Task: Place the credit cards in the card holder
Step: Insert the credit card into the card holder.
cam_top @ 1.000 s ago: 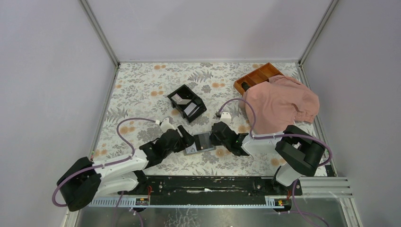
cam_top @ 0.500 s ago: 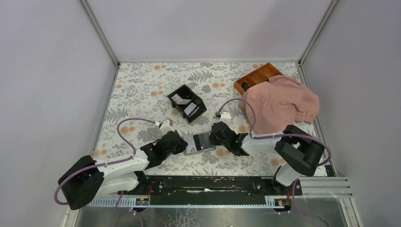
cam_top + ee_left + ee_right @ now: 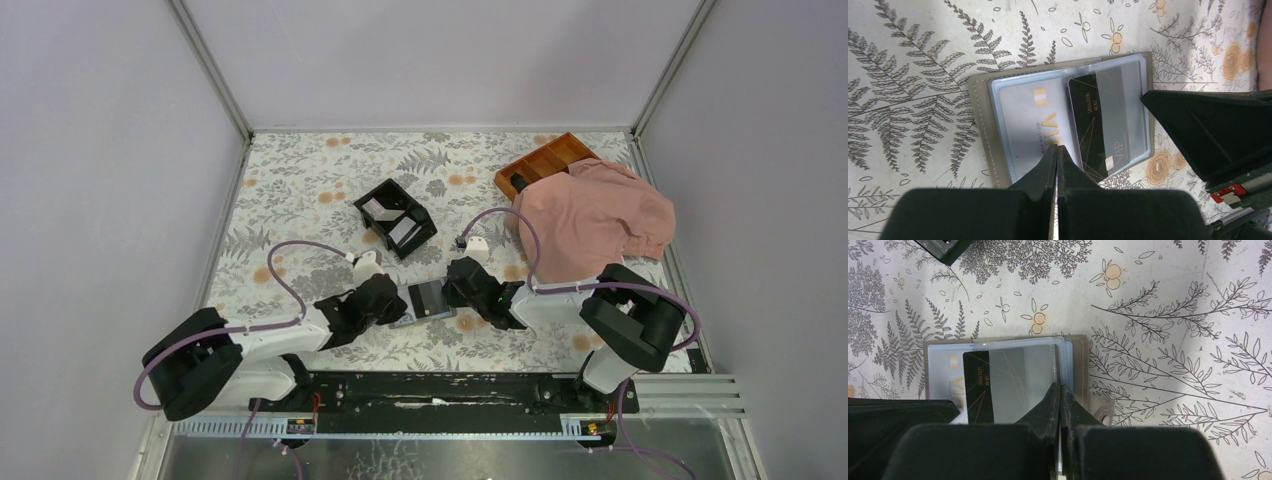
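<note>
Card holder [image 3: 982, 130] shows two credit cards [image 3: 1028, 120]; left gripper [image 3: 1056, 150] and right gripper [image 3: 1060, 387] closed.

Diffuse even light, top view sharp, shadows faint. Wrist views bright, counter [image 3: 923, 50] crisp; pale sheen on card holder [image 3: 998, 100] plastic; dark jaws along bottom edge soft, out of focus.

The right pincer [image 3: 1060, 388] has its jaws pressed together, with the tips over the right edge of the open card holder [image 3: 1081, 357]. The holder lies flat on the floral desk [image 3: 1173, 300]. A black credit card [image 3: 977, 390] sits partly under a clear sleeve [image 3: 1023, 375] and overlaps a pale card [image 3: 943, 372] at the left.
</note>
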